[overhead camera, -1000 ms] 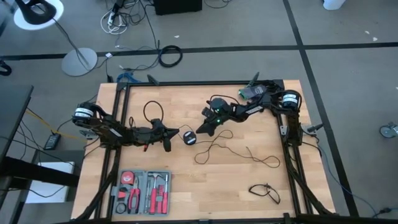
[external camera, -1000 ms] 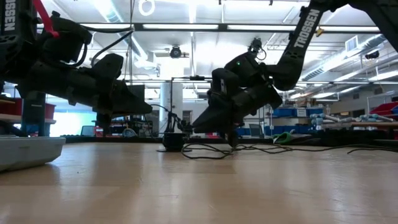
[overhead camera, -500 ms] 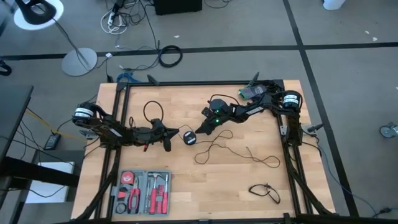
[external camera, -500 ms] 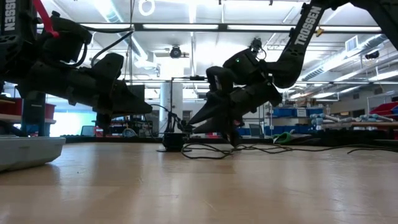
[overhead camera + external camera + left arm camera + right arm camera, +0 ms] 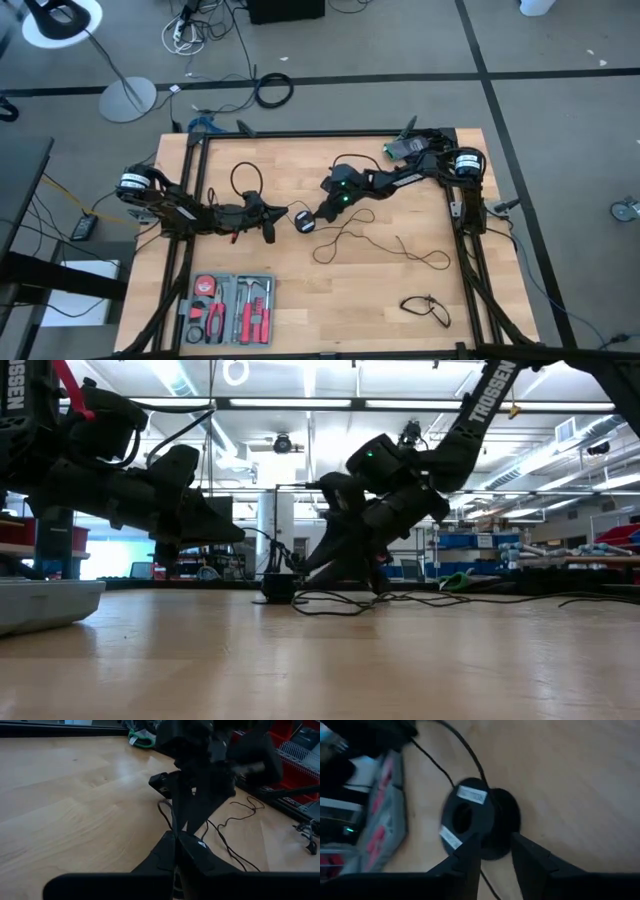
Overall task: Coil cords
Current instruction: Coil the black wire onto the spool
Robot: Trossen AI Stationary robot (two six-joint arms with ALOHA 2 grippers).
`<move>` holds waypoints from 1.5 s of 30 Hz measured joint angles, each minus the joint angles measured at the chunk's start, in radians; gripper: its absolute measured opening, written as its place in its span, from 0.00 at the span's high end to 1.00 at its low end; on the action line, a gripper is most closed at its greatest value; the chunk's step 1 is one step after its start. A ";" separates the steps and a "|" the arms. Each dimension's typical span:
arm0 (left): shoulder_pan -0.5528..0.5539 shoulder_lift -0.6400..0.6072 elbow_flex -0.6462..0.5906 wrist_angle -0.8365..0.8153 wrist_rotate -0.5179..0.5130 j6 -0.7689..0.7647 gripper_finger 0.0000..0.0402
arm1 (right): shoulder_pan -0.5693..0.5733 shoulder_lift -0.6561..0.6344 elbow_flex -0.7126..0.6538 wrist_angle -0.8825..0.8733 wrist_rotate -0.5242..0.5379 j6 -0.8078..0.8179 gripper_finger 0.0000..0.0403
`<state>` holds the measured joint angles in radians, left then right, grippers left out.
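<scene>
Red-handled tools (image 5: 252, 318) in grey tray (image 5: 228, 284)

The high view looks straight down; the low view skims the tabletop level; both share the black disc (image 5: 305, 223) at table centre, the middle of the right wrist view's close look.

Wooden table (image 5: 300, 310) carrying a thin black cord (image 5: 375, 245), small black spool (image 5: 305, 223), tool tray (image 5: 228, 308) lower left, glasses (image 5: 427, 309) lower right.

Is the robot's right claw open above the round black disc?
Yes, the right gripper has its two fingers spread apart with the round black disc showing between them.
</scene>
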<state>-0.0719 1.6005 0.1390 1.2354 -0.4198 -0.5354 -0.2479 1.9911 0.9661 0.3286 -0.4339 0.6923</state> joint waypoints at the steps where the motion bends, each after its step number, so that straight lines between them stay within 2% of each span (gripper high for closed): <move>1: 0.000 0.000 0.000 0.000 0.000 0.000 0.96 | 0.000 0.000 0.009 -0.025 0.007 -0.007 0.73; 12: 0.000 0.000 0.001 0.001 0.003 -0.001 0.96 | 0.033 0.008 0.052 -0.030 -0.015 -0.058 0.74; 22: 0.000 0.000 0.001 0.001 0.002 -0.001 0.96 | 0.045 0.008 0.053 0.042 -0.053 0.040 0.77; 29: 0.000 0.000 0.002 0.001 0.002 -0.001 0.96 | 0.048 0.007 0.053 0.034 0.002 0.074 0.79; 32: 0.000 0.000 0.002 0.001 0.001 -0.001 0.96 | 0.049 0.007 0.054 0.062 0.026 0.063 0.83; 37: 0.000 0.000 0.002 0.000 0.001 -0.001 0.96 | 0.067 0.005 0.055 0.126 0.042 -0.001 0.98; 45: 0.000 0.000 0.002 0.003 0.001 -0.001 0.96 | 0.091 0.003 0.057 0.130 0.043 -0.044 1.00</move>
<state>-0.0719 1.6009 0.1410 1.2382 -0.4191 -0.5362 -0.1574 1.9938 1.0229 0.4590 -0.3912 0.6487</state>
